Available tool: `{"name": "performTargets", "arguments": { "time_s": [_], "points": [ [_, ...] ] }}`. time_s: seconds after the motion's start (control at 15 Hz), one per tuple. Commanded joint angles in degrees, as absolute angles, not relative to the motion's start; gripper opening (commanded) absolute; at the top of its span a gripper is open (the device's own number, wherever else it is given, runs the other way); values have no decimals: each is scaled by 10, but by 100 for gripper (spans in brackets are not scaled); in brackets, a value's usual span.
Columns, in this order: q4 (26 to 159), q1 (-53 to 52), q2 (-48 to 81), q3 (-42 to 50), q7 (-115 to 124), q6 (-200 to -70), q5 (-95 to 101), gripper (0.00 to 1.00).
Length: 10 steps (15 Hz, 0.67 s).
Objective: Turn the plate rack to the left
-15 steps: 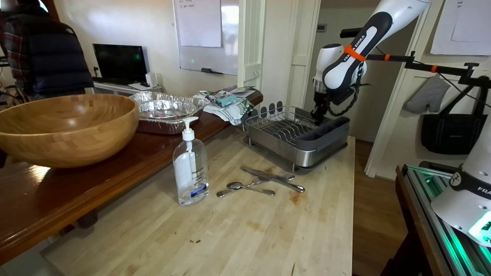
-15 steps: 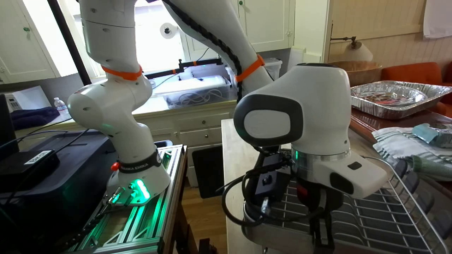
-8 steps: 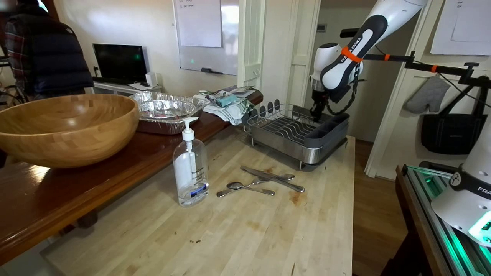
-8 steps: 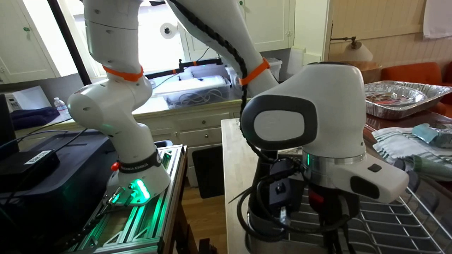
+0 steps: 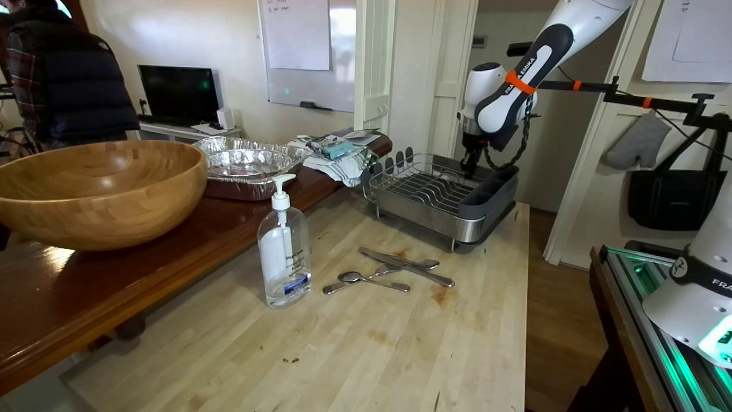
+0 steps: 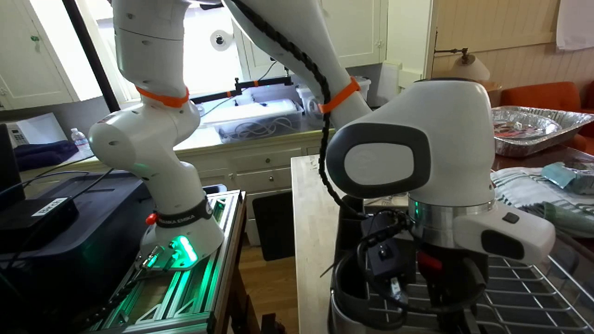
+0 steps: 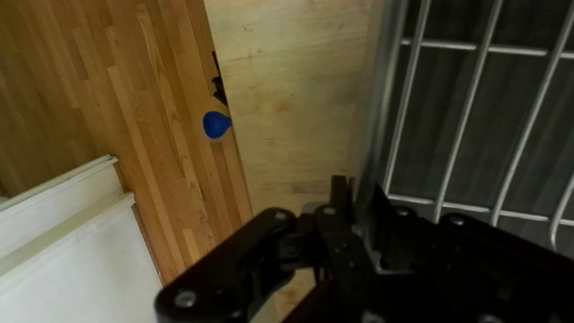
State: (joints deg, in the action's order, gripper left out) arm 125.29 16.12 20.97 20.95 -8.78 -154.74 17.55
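The plate rack (image 5: 420, 213) stands on the light wooden table, a silver-grey metal tray with wires, dark prongs on one side and a dark grey cutlery holder on another. Its wires also show in an exterior view (image 6: 524, 290), cut off by the lower edge. In the wrist view my gripper (image 7: 358, 188) has one finger on each side of the rack's thin metal wall (image 7: 385, 85), shut on it. In an exterior view my gripper (image 5: 469, 170) sits at the rack's far wall, near the cutlery holder. The fingertips are dark and partly blurred.
A knife (image 5: 406, 266) and other cutlery lie in front of the rack. A soap bottle (image 5: 284, 257) stands left of them. A wooden bowl (image 5: 103, 197), foil trays (image 5: 251, 163) and towels (image 5: 343, 163) are on the darker counter. The table edge (image 5: 526, 297) drops to the floor.
My gripper has moved a little to the left in one exterior view and right in the other, with the rack. The rack has turned: its near corner shifted right, its prongs left.
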Motion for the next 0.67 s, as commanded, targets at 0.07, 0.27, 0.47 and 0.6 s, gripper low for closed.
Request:
{"name": "performTargets", "arguments": {
  "time_s": [0.07, 0.27, 0.47, 0.6],
  "points": [
    [1247, 164, 230, 206, -114, -1572, 204, 3],
    [1256, 168, 228, 195, -117, -1595, 188, 3],
    [1264, 174, 220, 185, -121, -1605, 174, 3],
    [1270, 183, 219, 172, -134, -1605, 161, 3]
  ]
}}
